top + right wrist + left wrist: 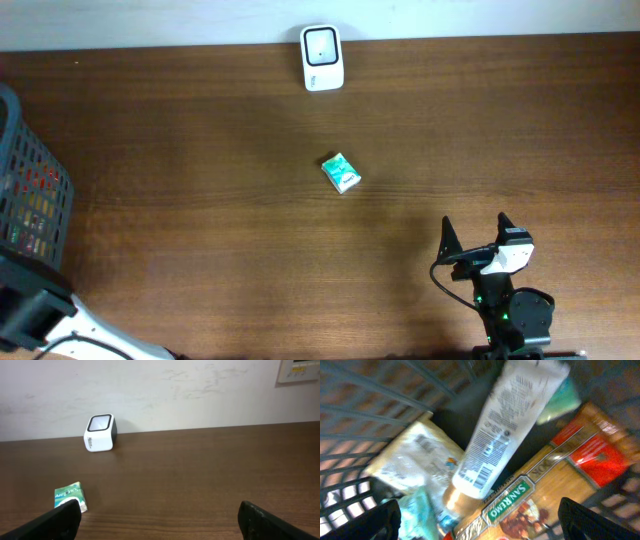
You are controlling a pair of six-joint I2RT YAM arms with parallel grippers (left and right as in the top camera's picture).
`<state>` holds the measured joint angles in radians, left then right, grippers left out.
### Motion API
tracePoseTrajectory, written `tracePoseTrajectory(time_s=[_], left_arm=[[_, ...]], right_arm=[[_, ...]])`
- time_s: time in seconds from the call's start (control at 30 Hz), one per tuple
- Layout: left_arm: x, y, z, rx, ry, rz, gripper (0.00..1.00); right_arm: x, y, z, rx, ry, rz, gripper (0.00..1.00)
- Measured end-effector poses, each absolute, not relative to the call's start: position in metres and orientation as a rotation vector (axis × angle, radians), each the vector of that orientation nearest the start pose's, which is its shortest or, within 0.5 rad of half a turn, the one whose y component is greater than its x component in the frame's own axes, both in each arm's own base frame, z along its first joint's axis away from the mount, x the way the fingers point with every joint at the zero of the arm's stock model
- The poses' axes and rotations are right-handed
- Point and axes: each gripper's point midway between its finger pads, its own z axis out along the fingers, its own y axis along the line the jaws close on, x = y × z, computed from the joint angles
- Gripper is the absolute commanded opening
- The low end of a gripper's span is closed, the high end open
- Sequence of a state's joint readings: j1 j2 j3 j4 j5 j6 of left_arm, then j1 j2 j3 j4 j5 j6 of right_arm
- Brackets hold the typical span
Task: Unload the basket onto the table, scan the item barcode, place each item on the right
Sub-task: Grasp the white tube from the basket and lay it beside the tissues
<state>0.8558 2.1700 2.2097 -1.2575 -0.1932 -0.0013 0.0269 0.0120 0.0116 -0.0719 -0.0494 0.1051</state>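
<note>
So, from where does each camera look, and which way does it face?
Overhead: above the table, facing straight down; scanner, green packet, basket, right gripper.
Left wrist: over the basket, facing down at white tube, pasta box; tips of left gripper.
Right wrist: low, facing the wall; own fingertips.
Overhead and right wrist share scanner, green packet.

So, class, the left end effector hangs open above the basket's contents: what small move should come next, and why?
Probably lower the left end effector onto the white tube. Its jaws stand open and hold nothing, and the tube lies beside the pasta packet in the basket, barcode up, so it looks easiest to grasp for the scanner.
</note>
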Motion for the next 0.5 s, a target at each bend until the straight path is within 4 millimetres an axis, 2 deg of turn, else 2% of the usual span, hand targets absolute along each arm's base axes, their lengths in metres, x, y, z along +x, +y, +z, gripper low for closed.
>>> tracePoseTrajectory(time_s=[0.07, 0.2, 0.27, 0.3, 0.37, 0.4, 0.5], left_arm=[[0.303, 0.397, 0.133, -1.174, 2.709, 0.422, 0.97], [0.31, 0.405, 0.096, -1.025, 2.822, 0.412, 0.93], [0.312, 0.408, 0.078, -0.995, 2.856, 0.405, 0.84], [0.312, 0.41, 0.067, -0.986, 2.88, 0.409, 0.71], [0.305, 0.414, 0.058, -0.988, 2.912, 0.447, 0.54], [0.302, 0.416, 0.055, -0.991, 2.922, 0.453, 0.47], [0.292, 0.422, 0.053, -1.029, 2.919, 0.456, 0.17]], right_arm=[[0.246, 0.015, 0.159, 0.027, 1.645, 0.142, 0.98], [0.246, 0.015, 0.159, 0.027, 1.645, 0.142, 0.99], [0.246, 0.015, 0.159, 0.027, 1.645, 0.142, 0.99], [0.246, 0.015, 0.159, 0.027, 1.645, 0.142, 0.99], [0.246, 0.015, 0.159, 0.027, 1.645, 0.142, 0.99], [0.246, 0.015, 0.159, 0.027, 1.645, 0.142, 0.99], [0.246, 0.015, 0.159, 0.027, 1.645, 0.141, 0.99]])
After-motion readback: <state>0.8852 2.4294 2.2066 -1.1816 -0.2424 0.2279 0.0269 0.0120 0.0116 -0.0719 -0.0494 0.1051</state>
